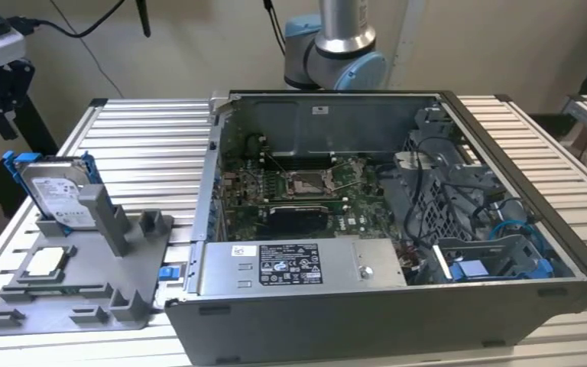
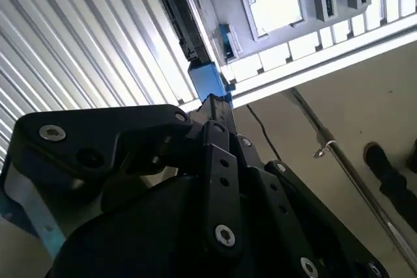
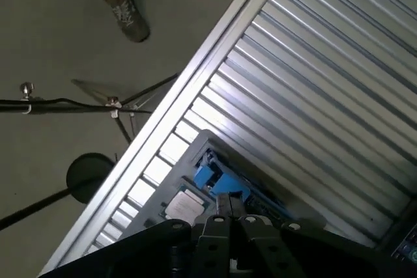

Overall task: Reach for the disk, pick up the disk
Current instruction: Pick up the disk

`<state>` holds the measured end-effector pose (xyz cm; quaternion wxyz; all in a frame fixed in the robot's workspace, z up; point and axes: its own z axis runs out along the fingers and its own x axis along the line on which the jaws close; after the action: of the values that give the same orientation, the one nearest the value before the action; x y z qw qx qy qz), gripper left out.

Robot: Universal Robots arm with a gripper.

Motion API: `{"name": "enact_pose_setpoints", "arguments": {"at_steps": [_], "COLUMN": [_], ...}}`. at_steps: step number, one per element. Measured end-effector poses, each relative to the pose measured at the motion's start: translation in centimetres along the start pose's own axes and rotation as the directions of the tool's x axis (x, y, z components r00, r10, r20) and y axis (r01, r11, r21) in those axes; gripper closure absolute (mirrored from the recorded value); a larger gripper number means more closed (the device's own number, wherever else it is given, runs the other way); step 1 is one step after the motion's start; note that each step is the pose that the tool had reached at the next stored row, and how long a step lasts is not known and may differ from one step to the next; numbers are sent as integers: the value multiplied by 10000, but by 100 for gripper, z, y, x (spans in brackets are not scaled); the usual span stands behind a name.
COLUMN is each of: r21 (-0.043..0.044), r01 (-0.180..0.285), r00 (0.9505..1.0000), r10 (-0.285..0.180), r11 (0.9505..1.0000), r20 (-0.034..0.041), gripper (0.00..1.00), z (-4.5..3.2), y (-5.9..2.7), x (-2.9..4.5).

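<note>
the gripper (image 2: 214, 103), closed and empty, hangs above the disk (image 1: 57, 191) standing edge-up in the grey holder (image 1: 120, 237).

Silver-grey, blue-railed disk (image 1: 57, 195), plain grey holder (image 1: 82, 304), ribbed silver table (image 1: 141, 134)

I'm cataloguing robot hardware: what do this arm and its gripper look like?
The arm has a silver tubular link above a grey joint with a light-blue cap. In the second wrist view the gripper is matte black: angular linked bars fastened with silver screws.
</note>
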<state>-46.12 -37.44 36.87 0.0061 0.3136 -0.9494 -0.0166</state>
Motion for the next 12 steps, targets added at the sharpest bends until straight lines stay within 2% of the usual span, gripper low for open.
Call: {"name": "enact_pose_setpoints", "arguments": {"at_steps": [3, 6, 9, 12], "r21": [2, 4, 6, 7], "r01": [549, 1088, 1634, 2163], "r00": [9985, 9941, 9865, 9763], "r10": [-549, -1088, -1634, -2162], "r11": [9985, 9941, 9866, 9763], "r20": [-20, -39, -57, -77], "gripper": [100, 100, 100, 100], "z": [0, 1, 1, 1], "y": [0, -1, -1, -1], "x": [0, 0, 0, 0]}}
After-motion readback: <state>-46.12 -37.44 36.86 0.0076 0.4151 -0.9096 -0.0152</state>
